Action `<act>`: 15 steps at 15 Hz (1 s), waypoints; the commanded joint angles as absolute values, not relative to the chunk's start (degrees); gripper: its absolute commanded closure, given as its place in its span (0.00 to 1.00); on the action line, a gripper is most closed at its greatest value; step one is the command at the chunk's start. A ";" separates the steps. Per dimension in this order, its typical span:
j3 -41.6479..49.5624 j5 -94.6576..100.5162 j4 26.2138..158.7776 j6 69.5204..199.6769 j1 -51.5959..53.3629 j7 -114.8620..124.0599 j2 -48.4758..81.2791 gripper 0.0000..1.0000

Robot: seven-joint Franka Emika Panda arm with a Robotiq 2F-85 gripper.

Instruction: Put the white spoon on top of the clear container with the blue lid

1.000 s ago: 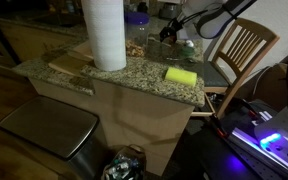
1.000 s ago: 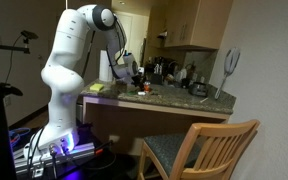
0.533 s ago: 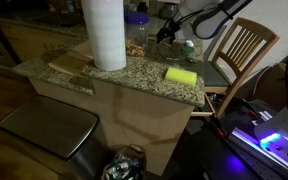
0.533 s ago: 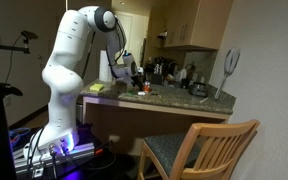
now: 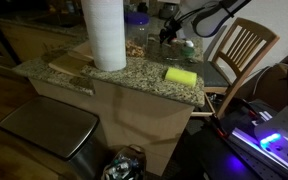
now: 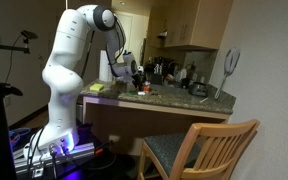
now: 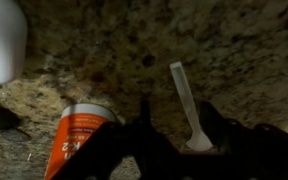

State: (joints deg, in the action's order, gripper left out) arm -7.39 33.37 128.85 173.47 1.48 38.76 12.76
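The white spoon (image 7: 187, 105) lies on the speckled granite counter in the wrist view. Its bowl is near the camera and its handle points away. My gripper (image 7: 176, 128) is half open, with one dark finger on each side of the spoon and a gap only to the left one. In the exterior views the gripper (image 5: 167, 32) (image 6: 136, 80) hangs low over the back of the counter. The clear container with the blue lid (image 5: 136, 18) stands behind the paper-towel roll, away from the gripper.
A tall paper-towel roll (image 5: 104, 35) and a yellow sponge (image 5: 180, 75) sit on the counter (image 5: 134, 75). A white-topped orange jar (image 7: 79, 135) lies just beside the gripper. A white round object (image 7: 2, 40) is nearby. A wooden chair (image 5: 239, 50) stands by the counter's end.
The gripper has closed about halfway; it stays low over the same spot on the counter, with only a very slight shift.
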 commanded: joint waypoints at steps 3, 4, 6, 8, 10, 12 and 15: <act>-10.04 30.67 128.68 169.24 -0.22 30.15 12.60 0.92; -10.32 30.36 128.62 168.85 -0.25 29.21 12.58 0.97; -10.70 29.89 128.36 167.85 -0.18 27.99 12.47 1.00; -10.39 29.96 128.00 166.63 0.15 27.59 12.22 0.97; -9.25 31.02 127.85 166.09 0.99 30.31 11.83 0.97; -9.04 30.11 128.10 167.48 1.12 33.54 11.97 0.97; -11.26 23.43 128.87 171.04 -0.09 37.03 13.04 0.97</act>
